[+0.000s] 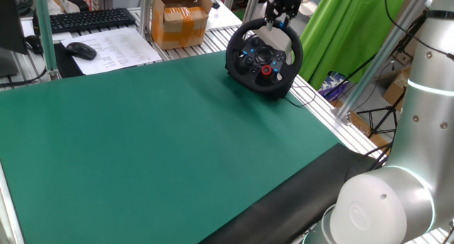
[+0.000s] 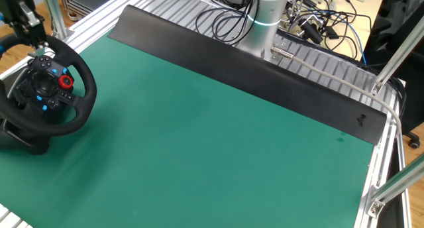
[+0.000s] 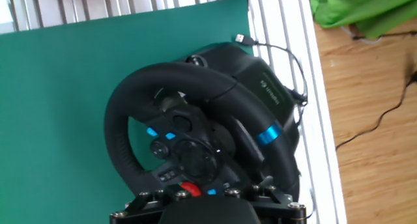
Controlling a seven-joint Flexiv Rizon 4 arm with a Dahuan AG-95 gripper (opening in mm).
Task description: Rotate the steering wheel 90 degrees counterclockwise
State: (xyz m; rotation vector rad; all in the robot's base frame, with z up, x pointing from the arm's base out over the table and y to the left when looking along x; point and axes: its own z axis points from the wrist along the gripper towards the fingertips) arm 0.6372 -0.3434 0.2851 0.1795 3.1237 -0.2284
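The steering wheel [image 1: 264, 56] is black with a thick rim, a black centre, blue buttons and a red dial [image 1: 267, 69]. It stands on its black base at the far right corner of the green mat. It also shows at the left edge of the other fixed view [image 2: 46, 89] and fills the hand view [image 3: 195, 139], where a blue stripe [image 3: 269, 134] marks the rim. My gripper [image 1: 280, 18] is right at the top of the rim, also seen in the other fixed view [image 2: 30, 29]. Its fingertips are hidden in the hand view; I cannot tell if it touches the rim.
A USB cable [image 3: 273, 51] runs from the wheel's base over the mat's edge onto the aluminium frame. A cardboard box [image 1: 181, 18], keyboard [image 1: 85, 19] and mouse [image 1: 80, 50] lie behind the mat. The arm's base [image 2: 265, 19] stands at the opposite side.
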